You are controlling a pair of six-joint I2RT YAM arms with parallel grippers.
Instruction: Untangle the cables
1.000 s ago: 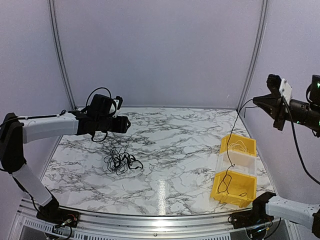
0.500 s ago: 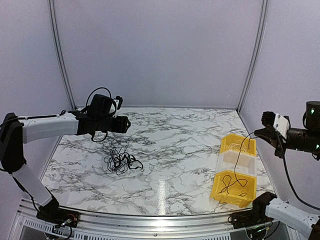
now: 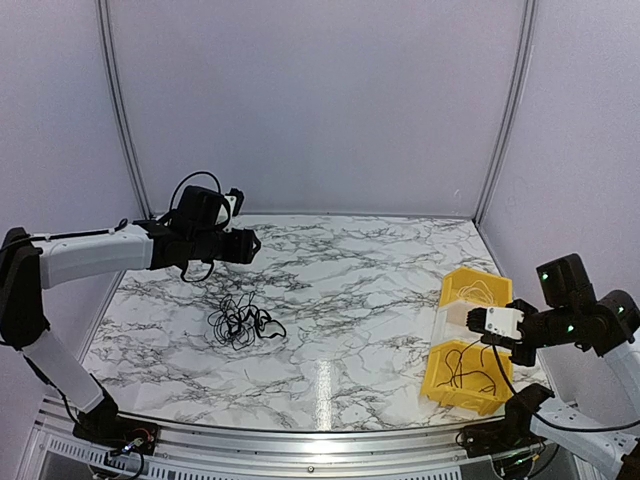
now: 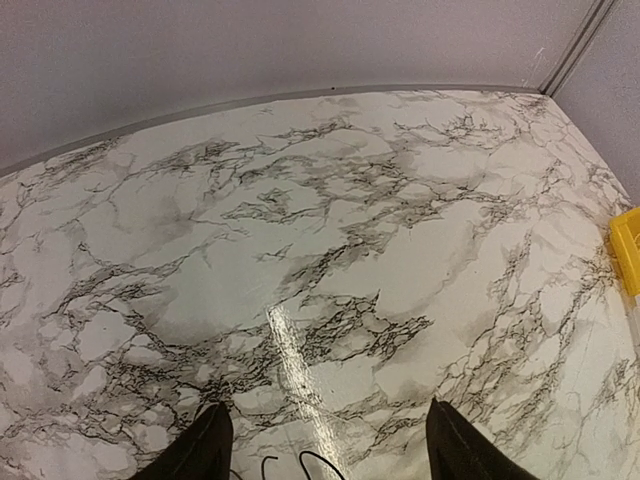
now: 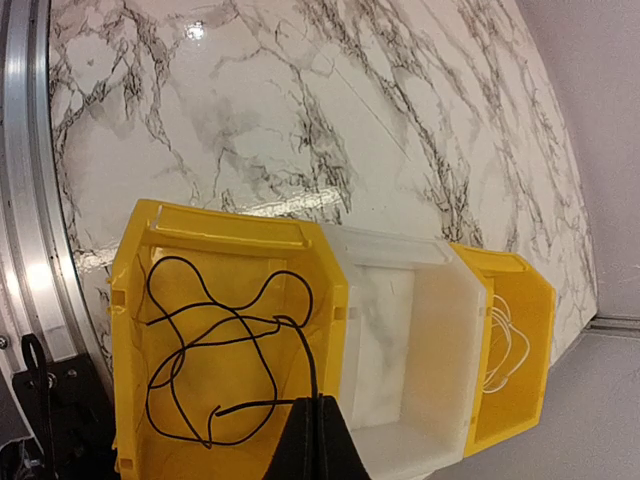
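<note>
— Several thin black cables (image 3: 243, 322) lie knotted on the marble table (image 3: 350, 290), left of the middle?
— Yes. The left gripper (image 4: 325, 445) hangs above them, jaws wide, holding nothing.
— And the right gripper (image 5: 318, 402)?
— Pinched tight on one black cable (image 5: 240, 318) looped in the near yellow bin (image 5: 225, 228). A white cable (image 5: 500, 340) lies in the far yellow bin (image 5: 530, 330).

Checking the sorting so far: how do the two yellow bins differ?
The near yellow bin holds a black cable; the far yellow bin a white cable. The right end effector, shut on the black cable, hangs over the near bin, not the far. Both look alike, flanking a white bin.
</note>
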